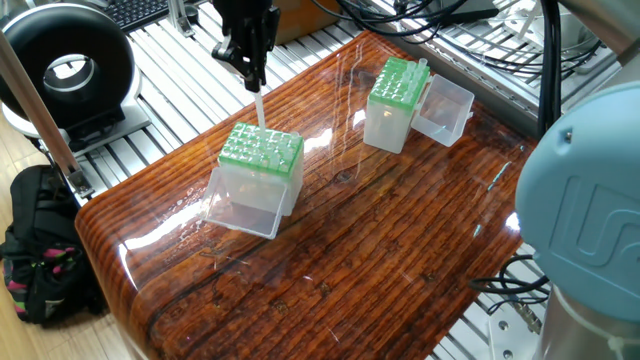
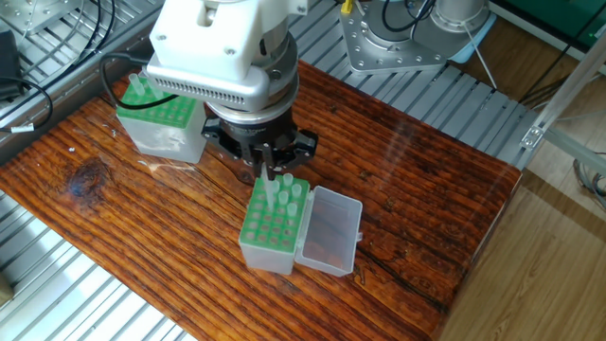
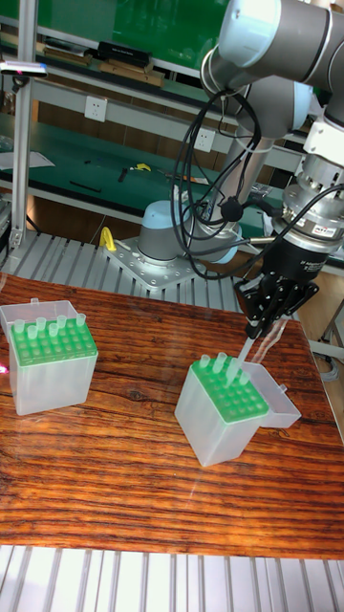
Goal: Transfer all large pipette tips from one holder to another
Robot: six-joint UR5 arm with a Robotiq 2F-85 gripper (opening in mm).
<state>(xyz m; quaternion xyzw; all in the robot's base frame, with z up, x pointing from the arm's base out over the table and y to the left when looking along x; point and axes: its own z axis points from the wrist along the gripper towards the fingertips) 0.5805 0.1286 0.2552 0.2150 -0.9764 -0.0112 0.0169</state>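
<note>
My gripper (image 1: 251, 70) (image 2: 269, 170) (image 3: 252, 328) is shut on a large pipette tip (image 1: 259, 106) (image 3: 243, 350), a slim clear tube that hangs down. Its lower end meets the top of a green-topped holder (image 1: 261, 150) (image 2: 268, 225) (image 3: 225, 409). A few more tips (image 2: 287, 195) (image 3: 220, 363) stand in several of that holder's rows. The other green-topped holder (image 1: 397, 86) (image 2: 163, 117) (image 3: 50, 348) stands apart and carries several tips (image 2: 139, 86) (image 3: 43, 328) along one edge.
Each holder has a clear hinged lid (image 2: 328, 232) (image 1: 444, 110) lying open beside it. The wooden table (image 1: 380, 240) sits on a slatted metal frame. A black round device (image 1: 68, 70) and a backpack (image 1: 40, 250) lie past the table's edge. The arm's base (image 3: 164, 251) is behind the table.
</note>
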